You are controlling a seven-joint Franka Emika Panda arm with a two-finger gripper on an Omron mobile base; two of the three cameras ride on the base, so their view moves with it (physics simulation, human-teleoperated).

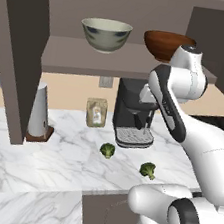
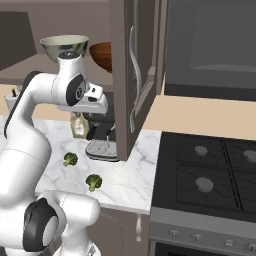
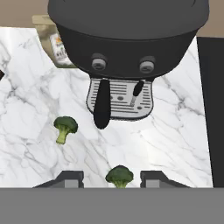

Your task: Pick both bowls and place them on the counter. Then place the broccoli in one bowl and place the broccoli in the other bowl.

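Hovering over the counter [image 1: 36, 164] w/ jaws parted, holding nothing, the gripper [image 3: 111, 177] looks down on two broccoli florets [image 3: 65, 127] [image 3: 119, 176]. Both bowls, pale grey-cream [image 1: 106, 34] & red-brown [image 1: 165, 44], sit on the shelf [image 1: 67, 52] above. Likely rigid, slick, breakable: take by the rim. Coffee machine [image 1: 134, 114] stands directly below them.

coffee machine [image 3: 127, 39] above | broccoli [image 3: 119, 176] between fingers [image 3: 70, 178], apart | second broccoli [image 3: 65, 127] left
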